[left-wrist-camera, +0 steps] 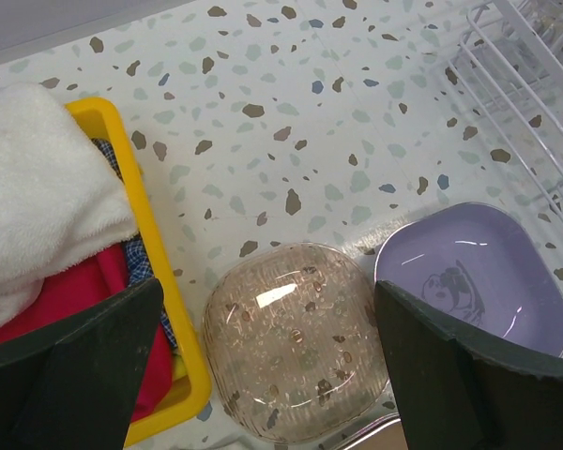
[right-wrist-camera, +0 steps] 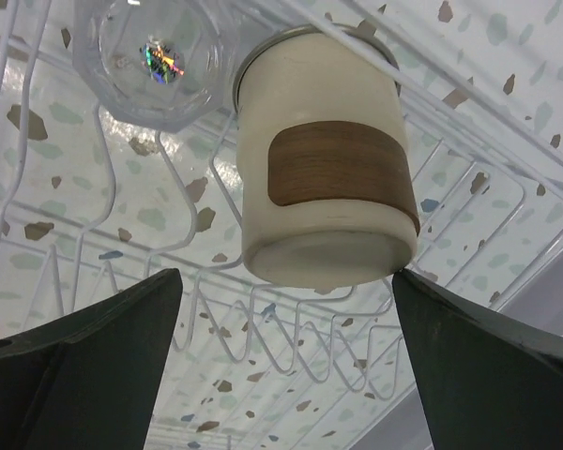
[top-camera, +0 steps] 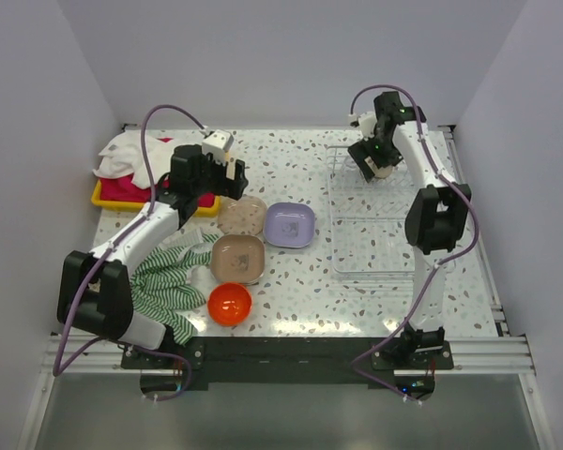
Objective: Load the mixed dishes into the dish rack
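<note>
My left gripper (top-camera: 218, 176) is open and hovers above a translucent tan rounded-square plate (top-camera: 242, 216), which lies between its fingers in the left wrist view (left-wrist-camera: 296, 342). A lilac square plate (top-camera: 291, 225) lies right of it (left-wrist-camera: 474, 277). A brown plate (top-camera: 238, 258) and an orange bowl (top-camera: 230, 304) sit nearer. My right gripper (top-camera: 375, 161) is open over the far end of the dish rack (top-camera: 375, 234). A beige cup (right-wrist-camera: 324, 178) with a brown band and a clear glass (right-wrist-camera: 155, 61) rest in the rack wires (right-wrist-camera: 263, 328), just beyond its fingers. No speckled bowl shows.
A yellow tray (top-camera: 108, 199) of towels sits at the far left, close beside the tan plate (left-wrist-camera: 122, 178). A green striped cloth (top-camera: 169, 272) lies front left, partly under the brown plate. White walls close in the table on three sides.
</note>
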Controlling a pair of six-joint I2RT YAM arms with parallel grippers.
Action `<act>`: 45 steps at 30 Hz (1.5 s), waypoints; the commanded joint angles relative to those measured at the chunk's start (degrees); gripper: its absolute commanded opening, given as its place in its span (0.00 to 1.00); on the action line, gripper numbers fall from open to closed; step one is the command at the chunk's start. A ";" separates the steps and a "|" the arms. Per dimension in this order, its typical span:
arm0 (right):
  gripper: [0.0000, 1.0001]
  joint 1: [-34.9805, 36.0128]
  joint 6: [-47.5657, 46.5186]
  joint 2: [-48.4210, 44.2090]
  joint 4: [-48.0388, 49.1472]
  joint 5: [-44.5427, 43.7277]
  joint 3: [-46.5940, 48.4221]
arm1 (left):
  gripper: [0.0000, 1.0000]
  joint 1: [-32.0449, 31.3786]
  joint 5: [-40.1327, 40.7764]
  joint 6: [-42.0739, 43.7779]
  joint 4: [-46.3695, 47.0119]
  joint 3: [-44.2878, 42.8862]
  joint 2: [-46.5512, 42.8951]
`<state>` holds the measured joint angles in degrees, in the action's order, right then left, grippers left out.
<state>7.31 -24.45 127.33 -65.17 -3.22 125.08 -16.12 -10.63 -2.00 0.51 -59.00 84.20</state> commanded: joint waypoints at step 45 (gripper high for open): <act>0.35 -3.18 2.48 7.58 -8.56 2.96 22.76 | 1.00 0.47 -4.13 -0.90 4.31 -2.34 2.72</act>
<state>4.08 -20.05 131.07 -65.80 -0.45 142.54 -16.12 -13.10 -2.00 0.32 -61.89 86.63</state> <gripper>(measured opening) 0.702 0.997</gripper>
